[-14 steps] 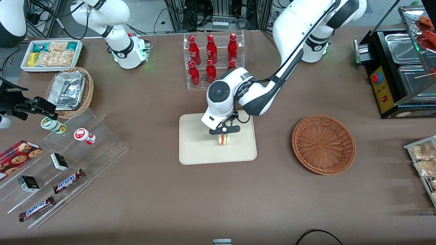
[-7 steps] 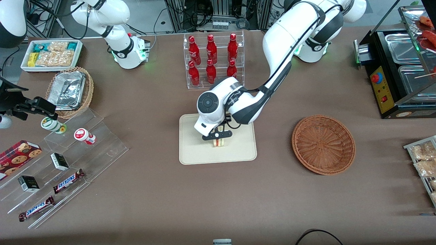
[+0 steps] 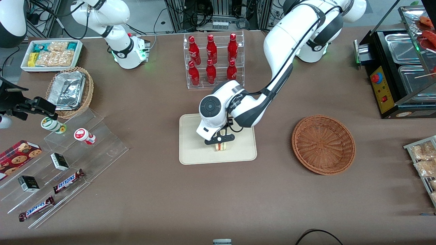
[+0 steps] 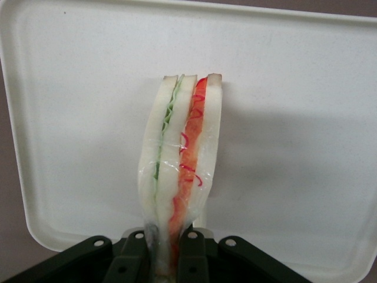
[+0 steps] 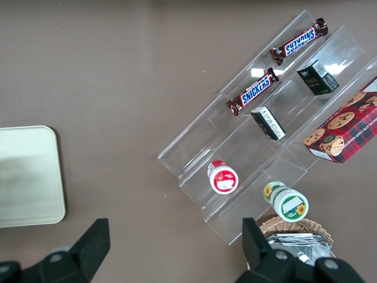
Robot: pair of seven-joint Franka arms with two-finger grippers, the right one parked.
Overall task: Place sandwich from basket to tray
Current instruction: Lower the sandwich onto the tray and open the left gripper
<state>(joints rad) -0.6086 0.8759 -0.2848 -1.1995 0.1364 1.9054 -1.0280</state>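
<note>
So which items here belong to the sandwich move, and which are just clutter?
Job: sandwich, clamped in the gripper over the tray; basket, holding nothing.

Clutter: red bottles, Snickers bars, cookie box, foil trays, snack bin.

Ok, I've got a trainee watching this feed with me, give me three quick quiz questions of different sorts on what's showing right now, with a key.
1. True or false: the basket has the sandwich lying in it.
2. Multiple choice: what is the tool shut on? A) a red bottle B) the sandwich C) a Snickers bar
3. Fill in: the sandwich hangs over the cream ____.

Key
1. False. The basket holds nothing; the sandwich is over the tray, and the wrist view does not settle whether it touches it.
2. B. In the wrist view the fingers pinch the wrapped wedge at one end.
3. tray
</note>
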